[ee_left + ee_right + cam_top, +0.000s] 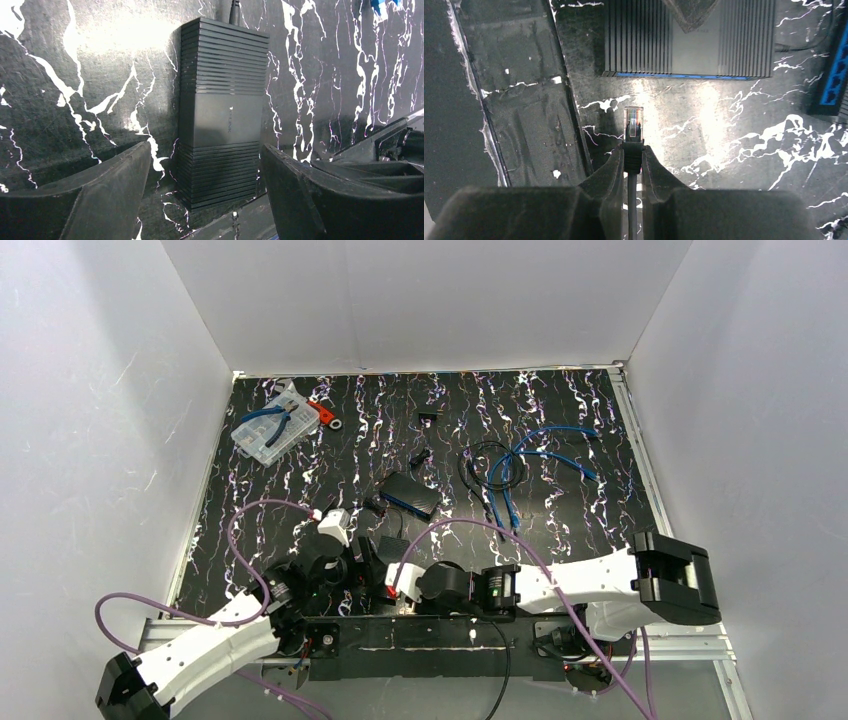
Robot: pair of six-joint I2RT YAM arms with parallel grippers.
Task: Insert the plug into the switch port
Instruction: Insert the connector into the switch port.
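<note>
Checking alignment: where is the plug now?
In the right wrist view, the plug sits pinched in the right tool, centre frame, aimed at the switch, not touching it.

The clear, black-booted plug [633, 117], pinched in my right pincer [633, 154], points to twelve o'clock, apart from the ribbed black switch [689, 37] lying flat there, its blue port strip facing six.

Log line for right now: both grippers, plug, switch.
left gripper open, astride switch | right gripper shut on plug | plug aimed at switch, not inserted
</note>
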